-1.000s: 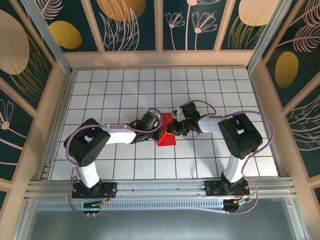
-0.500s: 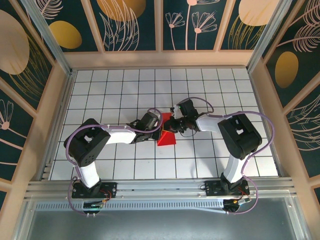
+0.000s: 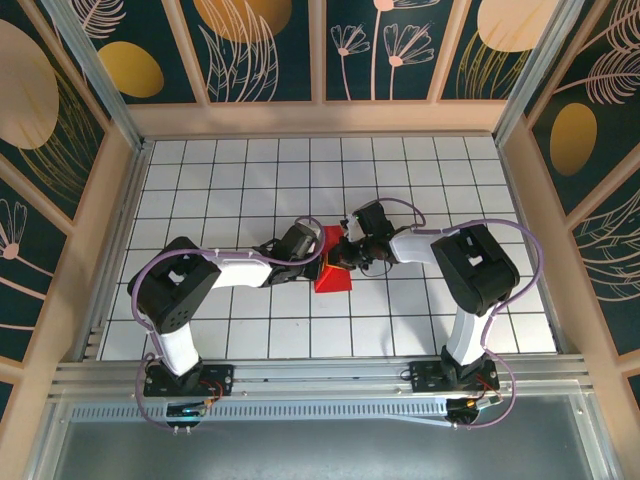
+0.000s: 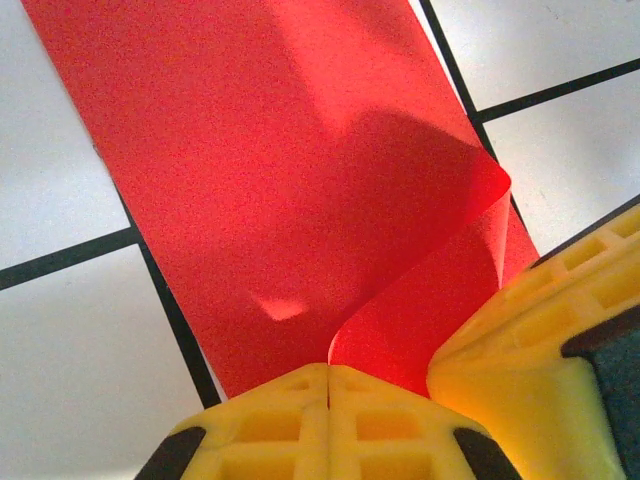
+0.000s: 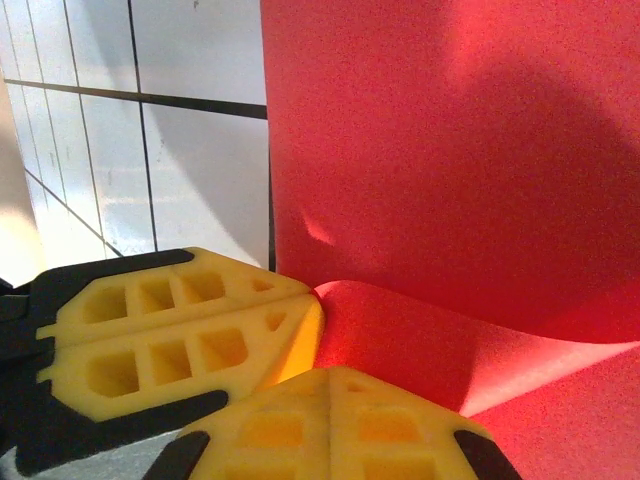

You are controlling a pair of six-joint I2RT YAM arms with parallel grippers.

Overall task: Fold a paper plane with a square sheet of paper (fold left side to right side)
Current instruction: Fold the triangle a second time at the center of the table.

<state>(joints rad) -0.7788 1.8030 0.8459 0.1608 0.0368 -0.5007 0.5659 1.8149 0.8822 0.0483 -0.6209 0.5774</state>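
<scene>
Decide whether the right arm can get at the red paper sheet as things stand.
Probably yes: the right gripper sits at the curled flap of the red paper sheet, with nothing between them.

Top view evenly lit, sharp, faint shadows mid-frame. Wrist views bright overall: soft focus at btm edge, broad shadow on red paper (image 5: 520, 130) upper right, small bright glint near centre.

The tabletop (image 3: 220, 170) is white, ruled into square tiles by thin black lines, and a pale wooden frame (image 3: 320, 117) runs round its edges. Behind the frame rise dark teal wall panels (image 3: 270, 50) printed with pale line-drawn leaves, flowers and gold ovals. Silver aluminium rails (image 3: 320, 375) cross the near edge.
</scene>
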